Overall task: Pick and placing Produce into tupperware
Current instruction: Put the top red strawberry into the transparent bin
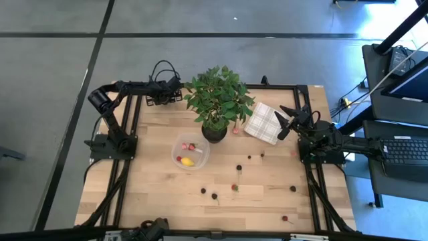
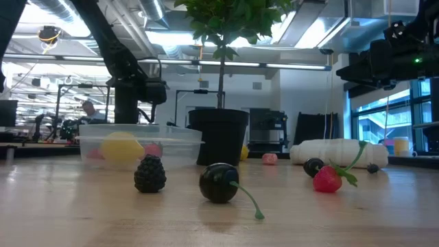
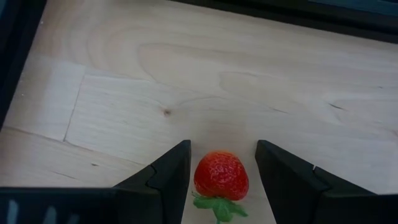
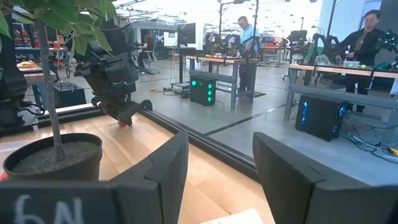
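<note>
The clear tupperware [image 1: 204,144] sits left of the table's middle and holds a yellow lemon [image 1: 187,161] and red pieces. Several loose berries lie scattered on the near half, such as one dark berry [image 1: 239,167]. In the low view a blackberry [image 2: 149,173] and a dark cherry [image 2: 219,182] lie before the tupperware [image 2: 171,140]. My left gripper [image 1: 175,94] is at the far edge, left of the plant, open. Its fingers stand on either side of a red strawberry [image 3: 221,176], with a narrow gap on each side. My right gripper [image 1: 286,124] hangs open over the cloth's right edge.
A leafy potted plant [image 1: 215,107] stands at the far middle, just behind the tupperware. A white checked folded cloth [image 1: 262,122] lies right of it. A dark frame runs round the table's edges. Bare wood shows along the near left. People stand in the room beyond the table.
</note>
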You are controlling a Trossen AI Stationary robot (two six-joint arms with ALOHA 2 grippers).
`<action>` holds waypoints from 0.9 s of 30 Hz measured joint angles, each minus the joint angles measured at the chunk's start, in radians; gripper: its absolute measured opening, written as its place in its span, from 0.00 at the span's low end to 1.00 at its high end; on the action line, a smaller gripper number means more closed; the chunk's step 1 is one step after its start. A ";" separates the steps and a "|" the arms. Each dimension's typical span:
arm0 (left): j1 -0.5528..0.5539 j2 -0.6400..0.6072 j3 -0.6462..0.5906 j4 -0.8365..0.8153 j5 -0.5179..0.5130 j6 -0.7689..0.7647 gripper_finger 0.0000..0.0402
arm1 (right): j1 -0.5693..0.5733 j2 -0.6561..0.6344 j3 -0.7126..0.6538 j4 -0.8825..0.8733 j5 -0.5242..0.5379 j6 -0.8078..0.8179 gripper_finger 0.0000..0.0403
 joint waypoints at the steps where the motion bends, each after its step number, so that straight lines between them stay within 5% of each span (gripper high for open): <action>1: 0.000 0.000 0.000 0.000 -0.003 0.000 0.44 | 0.000 0.000 0.000 0.000 0.000 0.000 0.45; 27: -0.003 0.000 -0.001 0.031 -0.001 -0.001 0.44 | 0.000 0.000 0.000 0.000 0.000 0.002 0.45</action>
